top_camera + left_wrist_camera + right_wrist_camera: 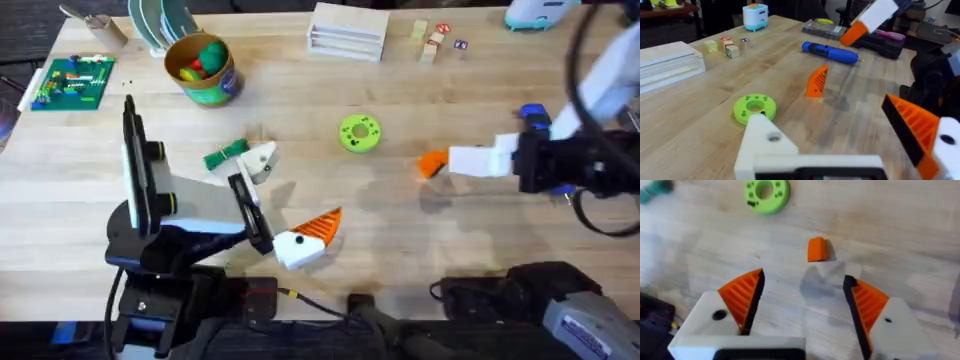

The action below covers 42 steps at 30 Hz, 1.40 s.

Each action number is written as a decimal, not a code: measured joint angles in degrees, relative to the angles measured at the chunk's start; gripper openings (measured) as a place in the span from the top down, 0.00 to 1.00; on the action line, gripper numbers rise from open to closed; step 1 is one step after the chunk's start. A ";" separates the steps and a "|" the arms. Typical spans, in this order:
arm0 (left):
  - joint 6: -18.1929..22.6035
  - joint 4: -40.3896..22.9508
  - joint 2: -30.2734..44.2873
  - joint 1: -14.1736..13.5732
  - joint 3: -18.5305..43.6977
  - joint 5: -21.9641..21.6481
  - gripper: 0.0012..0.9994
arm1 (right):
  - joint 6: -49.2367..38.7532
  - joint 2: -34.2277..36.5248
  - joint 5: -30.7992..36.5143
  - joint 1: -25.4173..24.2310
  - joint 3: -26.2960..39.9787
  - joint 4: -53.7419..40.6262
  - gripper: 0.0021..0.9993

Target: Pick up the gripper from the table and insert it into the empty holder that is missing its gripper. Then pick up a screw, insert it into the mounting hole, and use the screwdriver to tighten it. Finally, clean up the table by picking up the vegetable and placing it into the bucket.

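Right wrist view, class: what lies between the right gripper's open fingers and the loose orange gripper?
In the right wrist view, bare wood separates the right gripper from the orange gripper.

Overhead: both arms over the bench (400, 250), parts scattered between them.

Left pincer (300, 240) near centre, one orange pad, white holder (262, 162) bare. Vegetable (224, 153) just left of holder. Green disc (359, 133) mid-bench. Right pincer (440, 163) at right, low over bench. Bucket (203, 70) far left.

Black jointed arms, white finger mounts, orange ribbed fingers (742, 297).
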 joint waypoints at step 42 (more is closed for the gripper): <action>0.02 0.00 0.00 0.00 -0.01 -0.03 0.01 | -8.19 24.97 8.38 7.24 1.75 7.15 0.99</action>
